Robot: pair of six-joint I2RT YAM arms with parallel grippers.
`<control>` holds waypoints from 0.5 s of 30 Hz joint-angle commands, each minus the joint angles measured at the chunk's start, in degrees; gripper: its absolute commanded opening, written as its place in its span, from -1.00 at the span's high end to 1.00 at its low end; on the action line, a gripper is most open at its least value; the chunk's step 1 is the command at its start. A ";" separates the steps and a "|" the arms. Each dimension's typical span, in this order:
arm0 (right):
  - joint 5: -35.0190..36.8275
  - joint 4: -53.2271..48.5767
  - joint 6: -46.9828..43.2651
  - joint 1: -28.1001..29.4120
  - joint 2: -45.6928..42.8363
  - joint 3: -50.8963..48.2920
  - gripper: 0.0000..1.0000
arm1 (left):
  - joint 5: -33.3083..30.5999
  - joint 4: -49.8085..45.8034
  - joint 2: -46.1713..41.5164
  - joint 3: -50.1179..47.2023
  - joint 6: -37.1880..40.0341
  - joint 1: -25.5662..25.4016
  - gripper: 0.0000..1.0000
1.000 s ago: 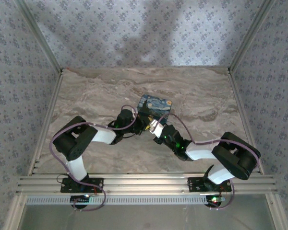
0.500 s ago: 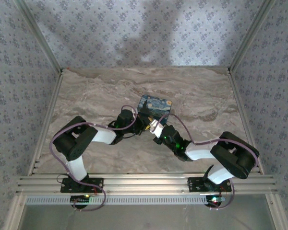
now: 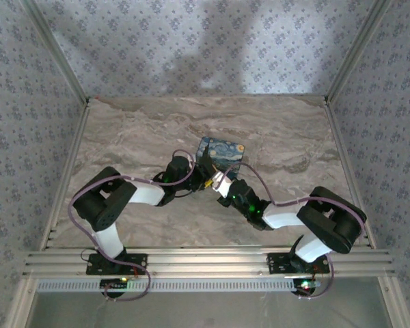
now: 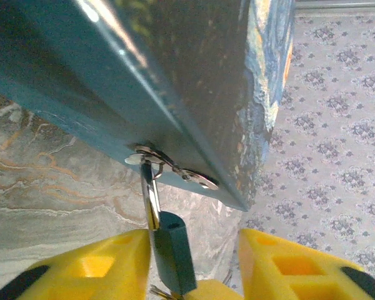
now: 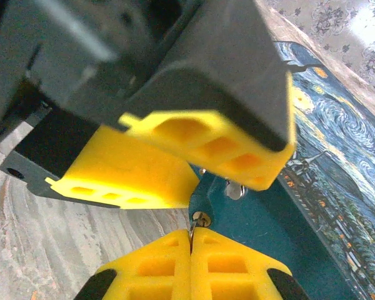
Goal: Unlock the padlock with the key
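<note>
Now, insertion step: your right claw (image 5: 190, 242) pinches the key (image 5: 192, 231) at the padlock (image 4: 172, 250); left claw (image 4: 197, 250) straddles the padlock, wide. Next, seat the key and twist.

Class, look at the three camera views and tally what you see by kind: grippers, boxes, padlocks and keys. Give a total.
Grippers: 2, left gripper and right gripper
Box: 1
Padlock: 1
Key: 1
Total: 5
</note>
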 commanded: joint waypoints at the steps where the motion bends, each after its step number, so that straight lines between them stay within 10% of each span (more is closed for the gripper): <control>1: 0.49 1.94 1.25 0.78 1.14 0.14 1.00 | -0.64 -0.75 -2.45 -1.04 1.13 0.55 0.00; 15: 0.86 2.02 1.51 1.07 1.52 0.28 1.00 | -1.02 -17.84 -14.69 -1.97 10.80 6.74 -0.41</control>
